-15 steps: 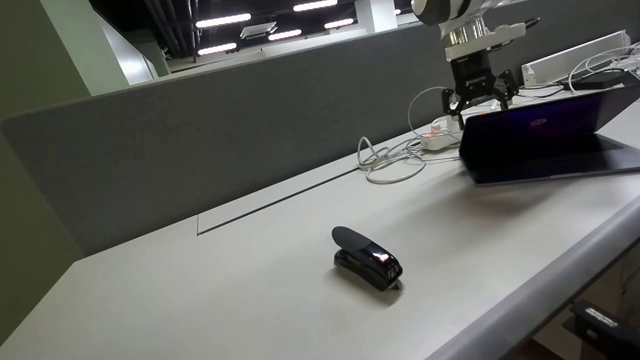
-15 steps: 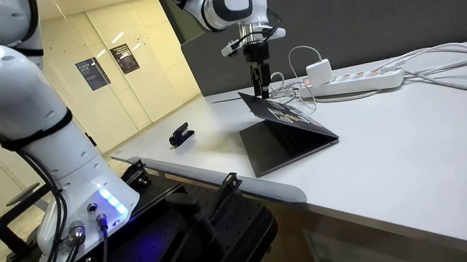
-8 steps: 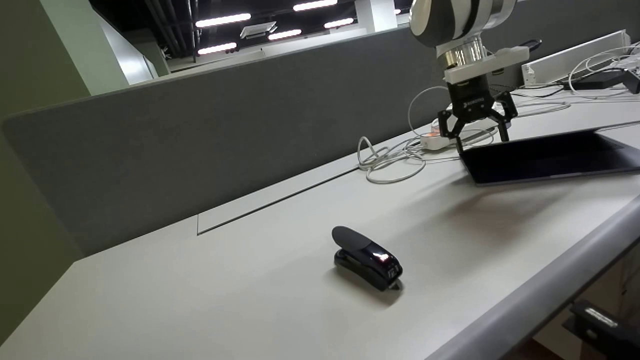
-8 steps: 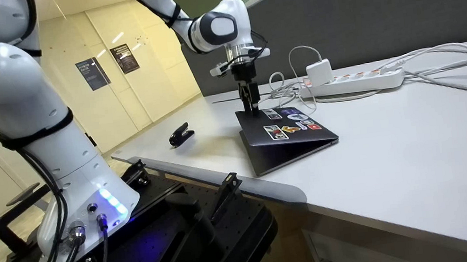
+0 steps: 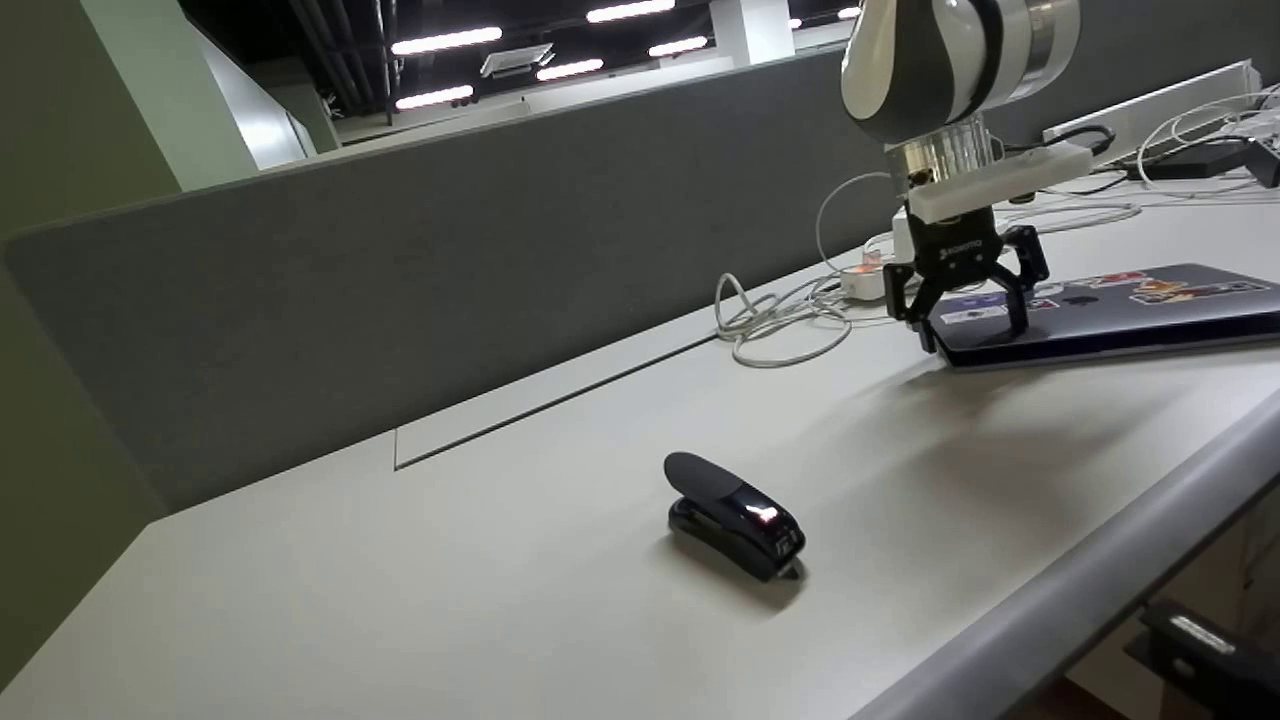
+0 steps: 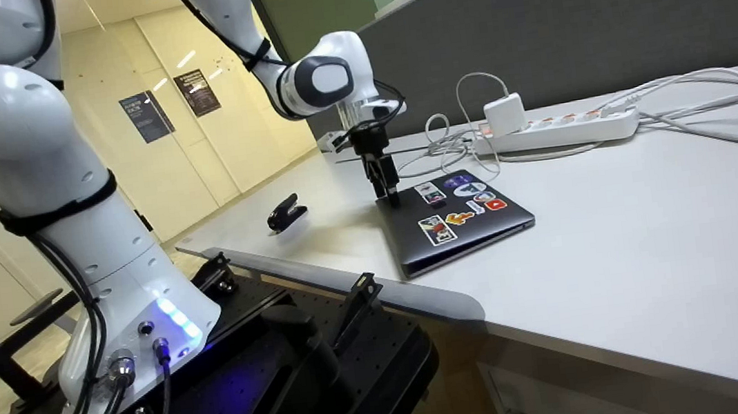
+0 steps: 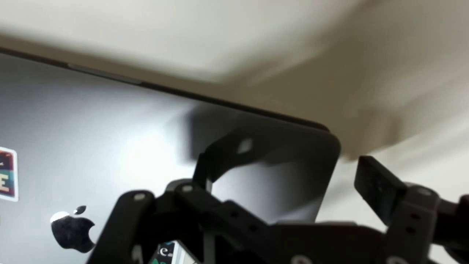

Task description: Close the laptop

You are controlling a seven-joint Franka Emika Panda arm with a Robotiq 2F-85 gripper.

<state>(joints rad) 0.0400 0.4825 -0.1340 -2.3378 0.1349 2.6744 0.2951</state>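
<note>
Grey laptop (image 6: 466, 232) folded almost flat, jaws spread at its corner

Far left in an exterior view, the white arm (image 6: 117, 249) stands on a black platform (image 6: 392, 347), its upper links partly cut off by the frame. Two posters (image 6: 147, 116) hang behind, their print too small to read. Next comes a black stapler (image 6: 285, 215) on the pale surface (image 6: 656, 230).

Further right, the laptop lies on that same surface, the gripper (image 5: 975, 340) pointing down at its corner. The jaws are spread, one over the lid (image 5: 1115, 322), the other just past the edge; whether either touches cannot be told. Stickers (image 6: 438, 230) dot the lid, and the laptop's inside is hidden apart from a thin dark gap. In the wrist view the laptop runs off at left, a sticker is cut by the border, and the dark jaws cover part of the lid.

Below the surface a drawer unit (image 6: 564, 393) is dim and partly in frame; what it holds is hidden. Beyond the laptop, a white power strip (image 6: 555, 137) carries a charger (image 6: 504, 115) in its left end and a plug (image 6: 623, 104) in its right. Cables (image 6: 715, 70) run out of frame at far right.
</note>
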